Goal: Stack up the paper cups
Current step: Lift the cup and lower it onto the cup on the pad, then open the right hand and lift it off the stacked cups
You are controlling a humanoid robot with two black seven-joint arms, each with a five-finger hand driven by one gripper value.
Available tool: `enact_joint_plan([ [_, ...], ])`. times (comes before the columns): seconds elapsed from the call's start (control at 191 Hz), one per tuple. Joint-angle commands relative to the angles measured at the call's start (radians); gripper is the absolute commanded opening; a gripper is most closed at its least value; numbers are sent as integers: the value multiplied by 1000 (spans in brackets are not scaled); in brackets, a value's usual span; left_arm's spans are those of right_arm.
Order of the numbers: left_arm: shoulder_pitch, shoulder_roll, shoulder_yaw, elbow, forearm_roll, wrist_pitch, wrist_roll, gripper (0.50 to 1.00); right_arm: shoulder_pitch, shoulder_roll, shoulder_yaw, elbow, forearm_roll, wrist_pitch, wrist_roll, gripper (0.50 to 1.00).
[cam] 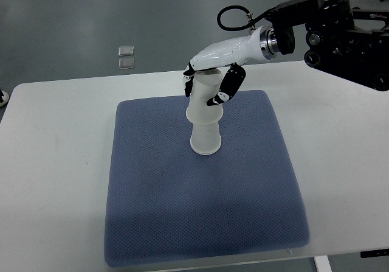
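A blue-grey textured mat [200, 211] lies flat on a white table [55, 162], covering most of its middle. Beyond the table's far edge, two small clear square pieces [126, 56] sit close together on the grey floor [73, 22].

One white desk [55, 162]. One blue textured mat [200, 211], lying at the middle of the desk and reaching its near edge. Two white paper cups [204, 123], inverted and stacked one upon the other, toward the mat's far edge. One robot hand [209, 77], white with black finger segments, at the upper cup. Two small clear squares [126, 56] on the floor beyond the desk's far edge.
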Motion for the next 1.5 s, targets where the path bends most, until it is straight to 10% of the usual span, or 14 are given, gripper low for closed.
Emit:
enact_joint_plan([
  [0.0,0,0,0,1,0,-1,0,1000,-4,4,0,-19,-2,-4,0,580],
  [0.827,0,0,0,1,0,0,0,1000,-66,28,0,-59,-14,-25,-2,594],
  [0.88,0,0,0,0,0,0,0,1000,-67,30,0,-59,-9,-28,-3,631],
  [0.995,0,0,0,1,0,0,0,1000,-66,33,0,-59,0,-27,-2,893],
  [1.492,0,0,0,0,0,-1,0,1000,-64,40,6,-61,6,-19,0,903],
])
